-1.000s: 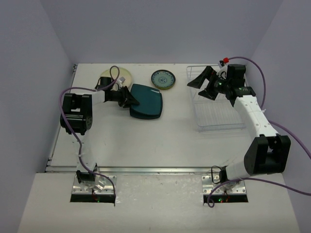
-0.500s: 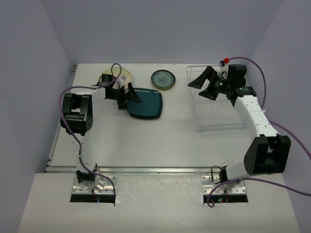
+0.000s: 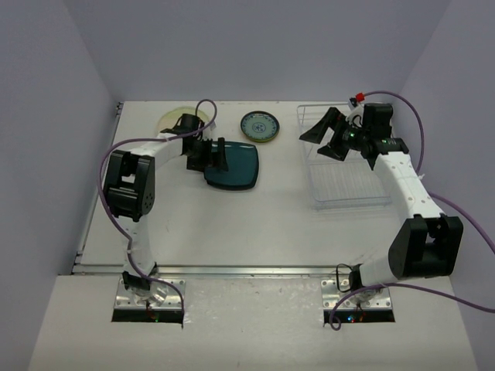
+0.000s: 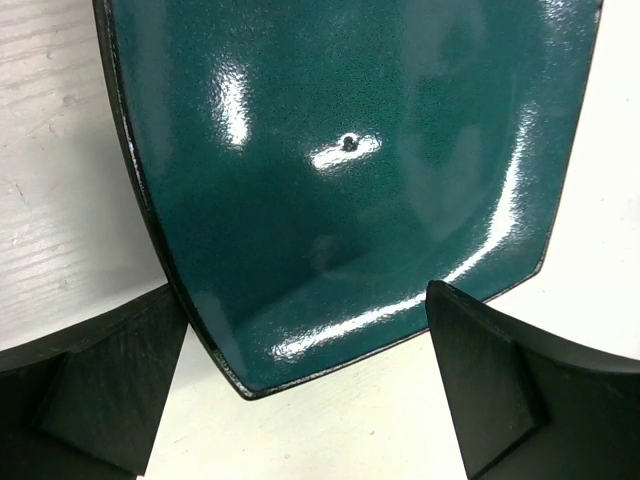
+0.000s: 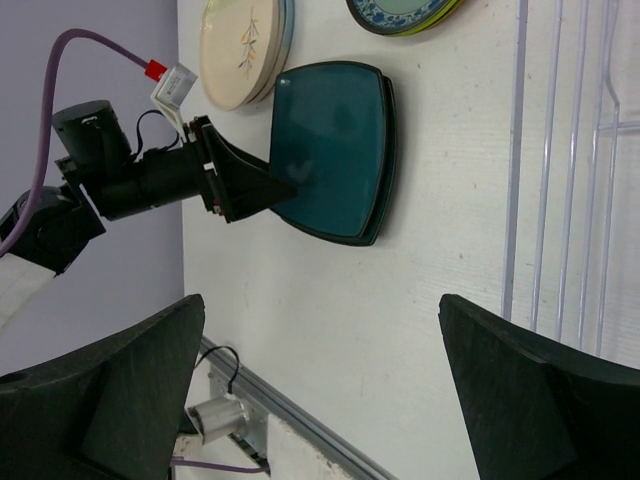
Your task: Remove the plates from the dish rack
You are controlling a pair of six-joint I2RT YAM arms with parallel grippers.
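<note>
The dark-teal rounded-square plate (image 3: 234, 165) lies flat on the table, and its glossy face fills the left wrist view (image 4: 350, 180). My left gripper (image 3: 214, 154) hovers at the plate's left corner, open, its fingers (image 4: 100, 390) spread on either side of that corner without touching it. A cream plate (image 3: 175, 117) on a light-blue one and a teal-patterned plate (image 3: 260, 126) on a lime-green one rest at the back. My right gripper (image 3: 326, 133) hangs open over the left end of the white wire dish rack (image 3: 348, 185), holding nothing.
In the right wrist view the rack's wires (image 5: 560, 170) run down the right side, with the dark-teal plate (image 5: 335, 150) and left arm (image 5: 150, 185) beyond. The table's metal front rail (image 3: 232, 270) and lavender walls bound the space.
My left gripper has opened and let go of the dark-teal plate, which now lies flat. The left wrist turned nearly in place. The right arm barely moved.
</note>
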